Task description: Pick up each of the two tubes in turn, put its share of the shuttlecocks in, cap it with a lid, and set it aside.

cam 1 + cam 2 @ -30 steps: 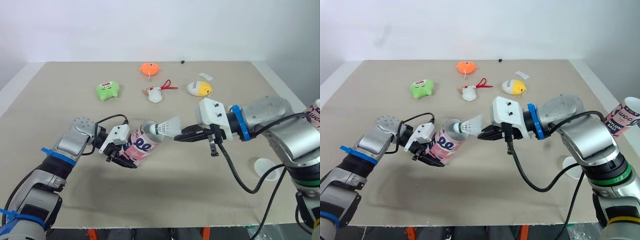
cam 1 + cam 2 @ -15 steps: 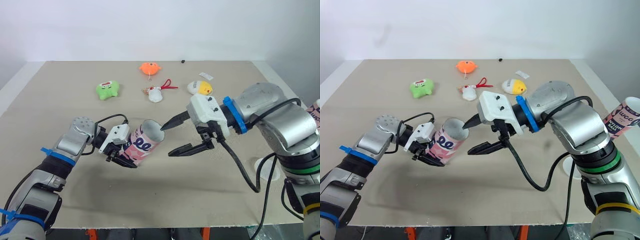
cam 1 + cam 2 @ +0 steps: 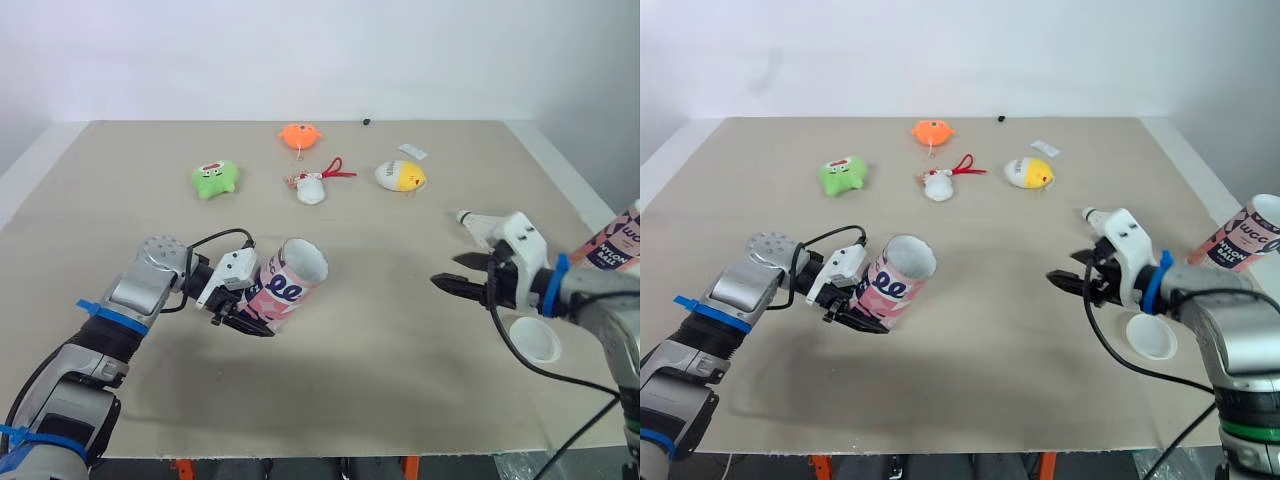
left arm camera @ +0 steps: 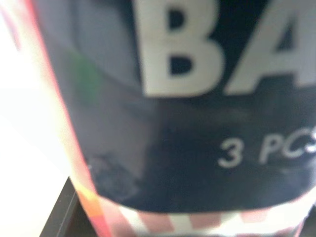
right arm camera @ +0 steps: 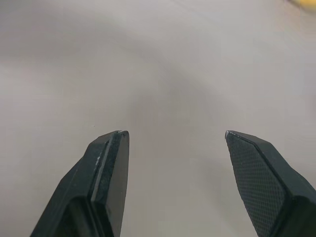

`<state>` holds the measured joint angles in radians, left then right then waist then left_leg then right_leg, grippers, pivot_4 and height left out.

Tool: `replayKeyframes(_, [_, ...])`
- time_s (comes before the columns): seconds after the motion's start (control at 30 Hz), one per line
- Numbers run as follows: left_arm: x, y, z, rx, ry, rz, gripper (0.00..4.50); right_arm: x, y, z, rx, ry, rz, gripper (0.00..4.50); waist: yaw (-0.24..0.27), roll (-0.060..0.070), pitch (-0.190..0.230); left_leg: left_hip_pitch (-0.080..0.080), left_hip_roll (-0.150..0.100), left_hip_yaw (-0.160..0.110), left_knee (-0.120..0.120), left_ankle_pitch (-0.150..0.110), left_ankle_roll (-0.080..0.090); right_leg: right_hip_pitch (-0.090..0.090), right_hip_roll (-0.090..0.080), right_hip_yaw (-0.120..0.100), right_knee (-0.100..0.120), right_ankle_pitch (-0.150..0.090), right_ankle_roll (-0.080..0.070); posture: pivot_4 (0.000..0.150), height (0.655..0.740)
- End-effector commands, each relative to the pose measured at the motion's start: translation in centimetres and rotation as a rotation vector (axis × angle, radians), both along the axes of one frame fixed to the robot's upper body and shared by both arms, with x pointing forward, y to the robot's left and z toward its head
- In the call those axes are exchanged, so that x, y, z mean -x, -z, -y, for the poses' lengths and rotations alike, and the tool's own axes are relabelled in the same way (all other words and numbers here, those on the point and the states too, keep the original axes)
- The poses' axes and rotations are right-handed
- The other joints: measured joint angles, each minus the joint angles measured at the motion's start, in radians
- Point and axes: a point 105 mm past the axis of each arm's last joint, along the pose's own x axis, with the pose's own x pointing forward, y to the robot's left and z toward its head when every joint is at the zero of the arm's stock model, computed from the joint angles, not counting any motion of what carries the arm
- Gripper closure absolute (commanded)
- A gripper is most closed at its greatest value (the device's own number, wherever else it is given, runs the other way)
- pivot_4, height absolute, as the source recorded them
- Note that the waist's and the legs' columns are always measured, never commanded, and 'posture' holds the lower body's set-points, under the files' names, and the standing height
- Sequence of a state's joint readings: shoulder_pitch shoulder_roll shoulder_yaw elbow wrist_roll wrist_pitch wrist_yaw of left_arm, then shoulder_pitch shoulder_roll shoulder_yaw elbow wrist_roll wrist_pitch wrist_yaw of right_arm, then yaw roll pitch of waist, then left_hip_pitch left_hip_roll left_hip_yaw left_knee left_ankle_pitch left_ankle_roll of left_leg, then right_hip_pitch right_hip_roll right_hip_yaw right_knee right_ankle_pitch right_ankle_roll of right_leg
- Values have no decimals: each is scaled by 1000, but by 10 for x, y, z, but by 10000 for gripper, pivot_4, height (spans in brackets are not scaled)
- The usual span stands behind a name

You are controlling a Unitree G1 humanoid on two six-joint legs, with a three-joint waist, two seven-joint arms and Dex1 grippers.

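Observation:
My left gripper (image 3: 238, 302) is shut on a pink patterned tube (image 3: 285, 290), which it holds tilted just above the table with the open mouth toward the right. The tube's dark label (image 4: 197, 123) with white letters is pressed close in the left wrist view. No shuttlecock sticks out of the mouth. My right gripper (image 3: 450, 250) hangs open and empty over bare table well right of the tube; its black fingers (image 5: 106, 168) stand wide apart. A second pink tube (image 3: 1245, 235) stands at the right edge, with a white lid (image 3: 1150, 335) lying near it.
Small toys lie at the back of the table (image 3: 380, 400): an orange one (image 3: 299, 136), a green one (image 3: 215, 179), a white one with a red cord (image 3: 311, 190) and a yellow-white one (image 3: 400, 176). A small white tag (image 3: 411, 152) lies behind them.
The right gripper held a shuttlecock at the tube's mouth, opened, and the shuttlecock went out of sight into the tube. The right arm then drew back to the right. The left arm stayed still.

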<state>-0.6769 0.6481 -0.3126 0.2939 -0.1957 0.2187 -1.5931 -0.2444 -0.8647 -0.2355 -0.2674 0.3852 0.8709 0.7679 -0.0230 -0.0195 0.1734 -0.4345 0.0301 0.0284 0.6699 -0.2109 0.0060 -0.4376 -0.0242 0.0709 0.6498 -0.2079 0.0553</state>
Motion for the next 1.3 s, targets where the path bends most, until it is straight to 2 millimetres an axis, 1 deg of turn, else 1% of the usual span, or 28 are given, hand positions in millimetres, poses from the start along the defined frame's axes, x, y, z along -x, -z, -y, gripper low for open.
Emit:
replayKeyframes(0.03, [1, 1, 3, -2, 9, 10, 19517, -20, -18, 25, 84, 143, 145, 11473, -1, 0, 0, 2, 0, 1, 0, 0, 0, 1, 0, 1, 0, 0, -1, 1500, 7400])
replayKeyframes(0.1, [1, 1, 5, 2, 12, 14, 19517, -30, -14, 36, 99, 204, 151, 11473, -1, 0, 0, 2, 0, 2, 1, 2, 2, 2, 0, 1, -1, 2, -2, 1500, 7400])
replayKeyframes(0.23, [1, 2, 5, 1, 13, 14, 19517, -48, -9, 46, 97, 253, 158, 11473, -1, 0, 0, 3, 0, 2, 1, 3, 3, 2, 0, 2, -1, 3, -2, 1500, 7400])
replayKeyframes(0.5, [1, 1, 5, 0, 1, 15, 19517, -84, -2, 50, 67, 294, 131, 11473, -1, 0, 0, 1, -1, 2, -1, 3, 4, 1, 0, 3, -2, 3, -1, 1500, 7400])
replayKeyframes(0.73, [1, 1, 3, -1, -7, 15, 19517, -109, -3, 54, 36, 342, 122, 11473, -4, 0, 1, 1, -1, 2, -1, 3, 4, 1, 1, 3, -2, 3, -1, 1500, 7400])
replayKeyframes(0.83, [2, 0, 2, -1, -10, 15, 19517, -116, 0, 56, 31, 364, 116, 19161, -4, 0, 1, 1, -1, 2, -1, 3, 4, 1, 0, 3, -2, 3, -1, 1500, 7400])
replayKeyframes(0.87, [2, 0, 2, -1, -11, 15, 19517, -117, 1, 57, 30, 370, 116, 25341, -4, 0, 1, 1, -1, 2, -1, 3, 4, 1, 0, 3, -2, 3, -1, 1500, 7400])
replayKeyframes(0.9, [2, 0, 1, -1, -11, 15, 19517, -118, 1, 57, 23, 367, 116, 28368, -4, 0, 1, 1, -1, 2, -1, 3, 4, 1, 0, 3, -2, 3, -1, 1500, 7400])
replayKeyframes(1.0, [2, 0, 2, -1, -12, 13, 19517, -120, 3, 55, 20, 356, 117, 42564, -4, 0, 1, 1, -1, 2, -2, 3, 4, 1, 0, 3, -2, 4, 0, 1500, 7400])
replayKeyframes(1.03, [2, 0, 2, 0, -13, 13, 19517, -120, 3, 54, 15, 348, 119, 44580, -4, 0, 1, 1, -1, 2, -2, 3, 4, 1, 0, 3, -2, 4, 0, 1500, 7400])
replayKeyframes(1.13, [2, 0, 2, -1, -16, 12, 19517, -118, -4, 53, 9, 321, 145, 44580, -4, 0, 1, 1, -1, 2, -2, 3, 4, 1, 0, 3, -2, 4, 0, 1500, 7400])
replayKeyframes(1.17, [2, 0, 2, -1, -16, 11, 19517, -118, -9, 51, 7, 304, 164, 44580, -4, 0, 1, 1, -1, 2, -2, 3, 4, 1, 0, 3, -2, 4, 0, 1500, 7400])
replayKeyframes(1.2, [3, 0, 2, -1, -15, 11, 19517, -115, -20, 45, 8, 257, 187, 44580, -4, 0, 1, 1, -1, 2, -2, 3, 4, 1, 0, 3, -2, 4, 0, 1500, 7400])
replayKeyframes(1.23, [3, 0, 2, -1, -14, 10, 19517, -110, -32, 33, 16, 171, 206, 44580, -4, 1, 1, 1, -1, 2, -2, 3, 4, 1, 0, 3, -2, 4, 0, 1500, 7400])
replayKeyframes(1.3, [3, -1, 2, -1, -13, 9, 19517, -98, -46, 13, 29, 51, 225, 44580, -4, 2, 1, 1, -1, 2, -2, 3, 4, 1, 1, 3, -2, 5, 2, 1500, 7400])
